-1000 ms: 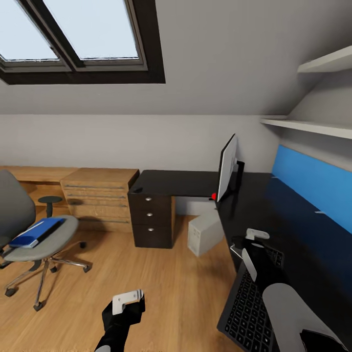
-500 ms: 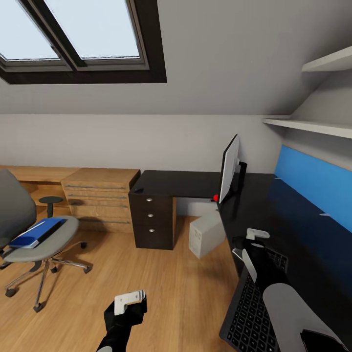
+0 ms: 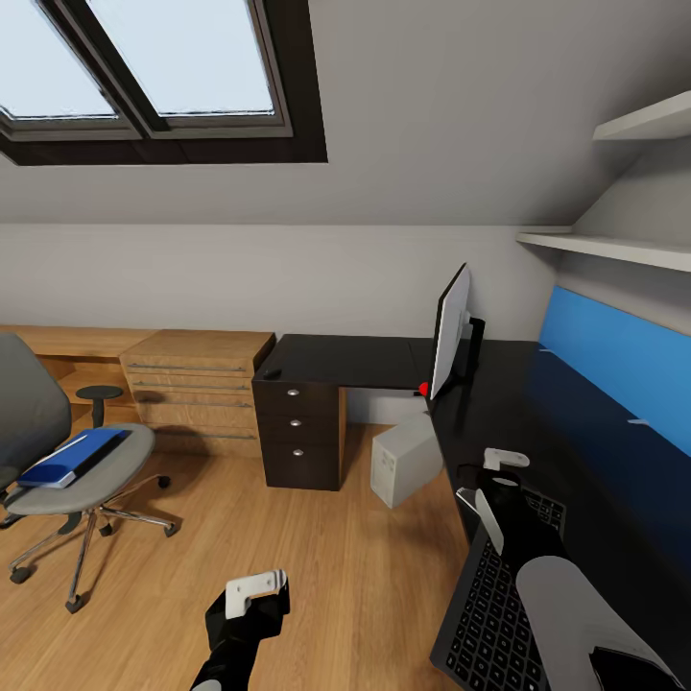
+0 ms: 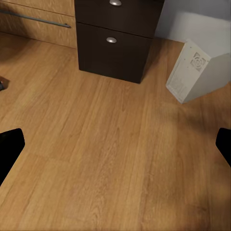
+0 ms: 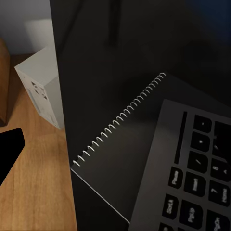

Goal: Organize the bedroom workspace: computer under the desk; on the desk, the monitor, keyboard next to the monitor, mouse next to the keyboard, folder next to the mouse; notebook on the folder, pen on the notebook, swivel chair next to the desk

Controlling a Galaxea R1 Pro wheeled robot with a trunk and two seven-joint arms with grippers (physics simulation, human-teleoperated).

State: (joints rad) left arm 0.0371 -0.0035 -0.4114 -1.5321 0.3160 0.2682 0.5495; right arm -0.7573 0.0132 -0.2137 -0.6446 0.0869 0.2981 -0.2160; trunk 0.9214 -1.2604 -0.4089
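Head view: keyboard (image 3: 499, 600) lies on the black worktop (image 3: 576, 422) near its front edge, one end overhanging toward the floor, well short of the monitor (image 3: 448, 331), which stands upright further along. Right wrist view: keyboard's far end rests on a spiral-bound notebook (image 5: 120, 159) at the worktop edge.

Step in hand, as I judge it: placing the keyboard next to the monitor. Next move calls for a grip on the keyboard and a slide or lift toward the monitor, without dragging the notebook off the edge.

Computer (image 3: 405, 459) stands on the floor, partly under the worktop. Blue folder (image 3: 72, 455) lies on the swivel chair (image 3: 67, 470), well apart from the desk; not yet moved.

Right gripper (image 3: 491, 480) hovers over the keyboard's far end, forearm angled along it; jaws spread apart, holding nothing. Left gripper (image 3: 257, 587) hangs low over bare wood floor (image 4: 106, 159); jaws wide open, empty.
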